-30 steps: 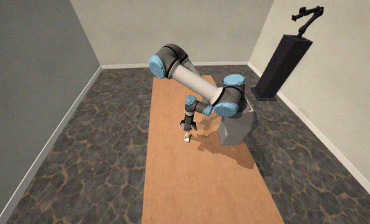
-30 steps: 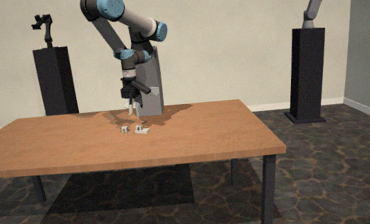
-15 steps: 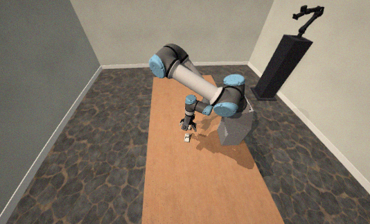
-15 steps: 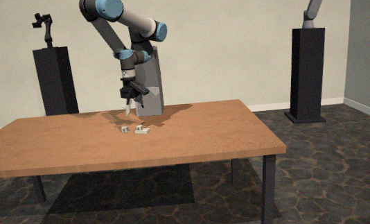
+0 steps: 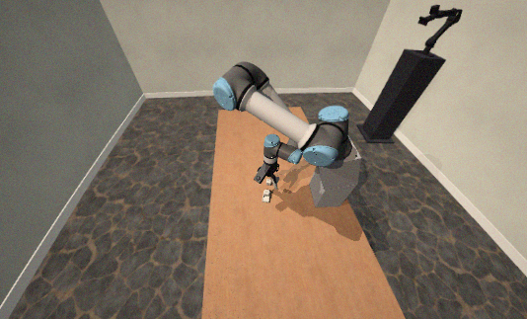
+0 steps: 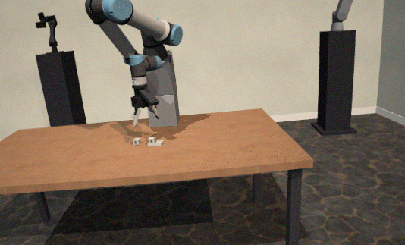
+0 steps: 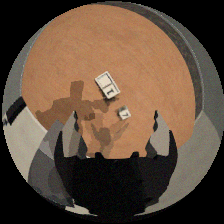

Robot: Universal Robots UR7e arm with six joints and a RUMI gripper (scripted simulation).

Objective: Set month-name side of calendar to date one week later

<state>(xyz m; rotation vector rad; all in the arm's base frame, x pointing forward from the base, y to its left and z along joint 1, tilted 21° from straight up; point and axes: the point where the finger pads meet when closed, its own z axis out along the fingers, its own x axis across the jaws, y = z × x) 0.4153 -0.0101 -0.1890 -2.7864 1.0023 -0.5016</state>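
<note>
A small white tray (image 5: 265,199) (image 6: 159,143) (image 7: 103,79) lies on the table. One white cube (image 5: 266,192) (image 6: 152,139) (image 7: 110,92) sits in one end of it, and the other end is empty. The mark on its top looks like a 1. A second white cube (image 5: 268,182) (image 6: 136,141) (image 7: 124,113) stands loose on the table beside the tray's cube end; its top looks like a 7. My gripper (image 6: 146,122) (image 7: 115,113) is open and empty, above the table over the loose cube's side, turned at an angle to the tray. The side digits are too small to read.
The wooden table (image 5: 276,266) (image 6: 227,151) carries the tray and cubes. The arm's grey base block (image 5: 336,184) (image 6: 163,111) stands beside them. Black pedestals (image 5: 402,98) (image 6: 337,79) with other arms stand away from the table. The arm's shadow falls near the tray.
</note>
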